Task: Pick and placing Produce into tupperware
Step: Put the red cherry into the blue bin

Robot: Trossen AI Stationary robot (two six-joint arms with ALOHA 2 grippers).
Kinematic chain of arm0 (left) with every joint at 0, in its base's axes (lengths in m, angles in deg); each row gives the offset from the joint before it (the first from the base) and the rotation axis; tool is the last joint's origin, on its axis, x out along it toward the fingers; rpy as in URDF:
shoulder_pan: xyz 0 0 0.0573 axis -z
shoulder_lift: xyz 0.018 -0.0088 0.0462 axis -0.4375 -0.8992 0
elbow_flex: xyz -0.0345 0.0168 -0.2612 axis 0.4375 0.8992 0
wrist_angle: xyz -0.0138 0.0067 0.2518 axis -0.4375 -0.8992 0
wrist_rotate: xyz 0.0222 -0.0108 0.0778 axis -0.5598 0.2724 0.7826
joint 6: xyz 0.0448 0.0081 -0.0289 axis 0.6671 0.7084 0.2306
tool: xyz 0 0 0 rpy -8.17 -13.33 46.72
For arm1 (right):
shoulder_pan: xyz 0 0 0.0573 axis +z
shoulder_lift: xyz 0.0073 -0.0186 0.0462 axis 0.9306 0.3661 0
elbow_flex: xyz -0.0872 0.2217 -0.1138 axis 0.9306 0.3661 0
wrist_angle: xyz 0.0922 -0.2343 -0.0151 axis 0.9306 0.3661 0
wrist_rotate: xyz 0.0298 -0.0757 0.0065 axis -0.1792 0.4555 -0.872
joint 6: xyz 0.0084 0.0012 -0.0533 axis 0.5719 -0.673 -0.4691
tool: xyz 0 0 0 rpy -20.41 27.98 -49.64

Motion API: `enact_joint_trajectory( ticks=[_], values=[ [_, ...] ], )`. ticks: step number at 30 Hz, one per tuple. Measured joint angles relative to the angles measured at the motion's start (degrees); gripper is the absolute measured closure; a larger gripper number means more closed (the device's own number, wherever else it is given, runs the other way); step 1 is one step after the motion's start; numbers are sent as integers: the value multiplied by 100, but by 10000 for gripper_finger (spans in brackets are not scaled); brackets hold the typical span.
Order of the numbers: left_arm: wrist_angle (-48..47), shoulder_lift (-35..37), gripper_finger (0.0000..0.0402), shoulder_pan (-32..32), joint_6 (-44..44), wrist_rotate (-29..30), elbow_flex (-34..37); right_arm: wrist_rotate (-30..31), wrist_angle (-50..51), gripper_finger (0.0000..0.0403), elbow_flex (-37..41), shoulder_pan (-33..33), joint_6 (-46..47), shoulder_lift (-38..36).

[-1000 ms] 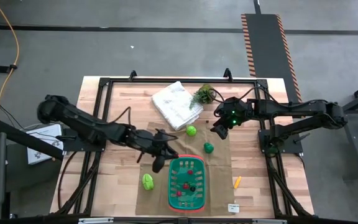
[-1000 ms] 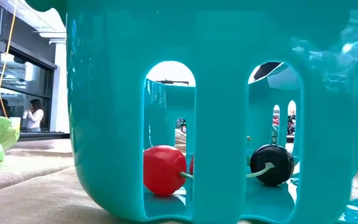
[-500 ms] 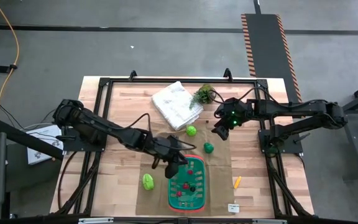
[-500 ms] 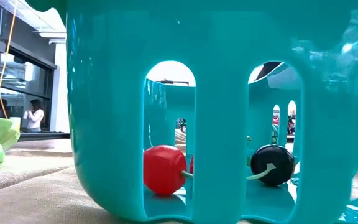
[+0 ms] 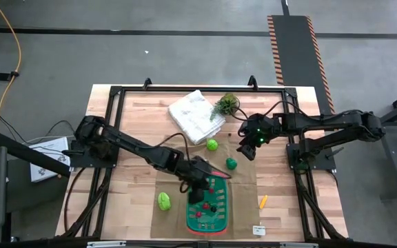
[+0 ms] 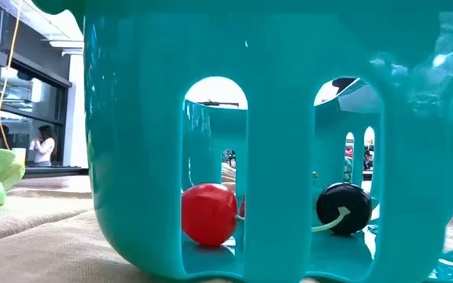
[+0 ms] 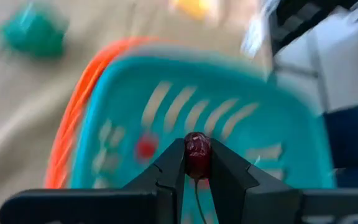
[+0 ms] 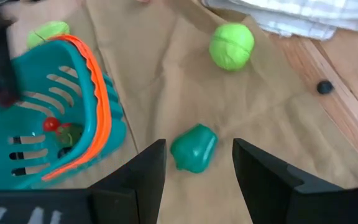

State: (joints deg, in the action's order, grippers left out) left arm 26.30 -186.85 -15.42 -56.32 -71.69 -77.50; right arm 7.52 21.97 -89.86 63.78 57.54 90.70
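Cherry (image 7: 197,149), small and dark red, is pinched between the left gripper's (image 7: 197,163) fingers, right over the basket (image 5: 191,207) at lower centre of the high view. Right gripper (image 8: 196,163), fingers spread and empty, hangs above a dark green pepper (image 8: 194,149), right of centre, a light green ball (image 8: 231,45) beyond it.

Low view: the basket (image 6: 289,118) fills the picture, its rim cut off. Left wrist view: basket and a green piece (image 7: 33,32) beside it blurred. A dark speck (image 8: 324,88) near the white towel, unidentifiable.
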Motion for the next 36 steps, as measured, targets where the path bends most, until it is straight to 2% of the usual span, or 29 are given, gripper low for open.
enact_joint_trajectory(
  ticks=[1,3,5,8,25,36],
  values=[
    [77,-73,350,0,30,-32,-49,0,18,226,0,0,2,-2],
    [-377,-118,350,0,78,-162,-73,0,7,226,0,6,6,-4],
    [-91,-331,350,0,81,-292,-204,4,78,226,0,6,12,-14],
    [-241,-387,350,1,79,-512,-171,9,90,226,0,6,17,-45],
    [-249,-534,350,114,121,-471,-180,166,180,226,0,4,1,-197],
    [-127,-745,350,114,139,-683,-175,168,171,226,0,4,17,-195]
  ],
)
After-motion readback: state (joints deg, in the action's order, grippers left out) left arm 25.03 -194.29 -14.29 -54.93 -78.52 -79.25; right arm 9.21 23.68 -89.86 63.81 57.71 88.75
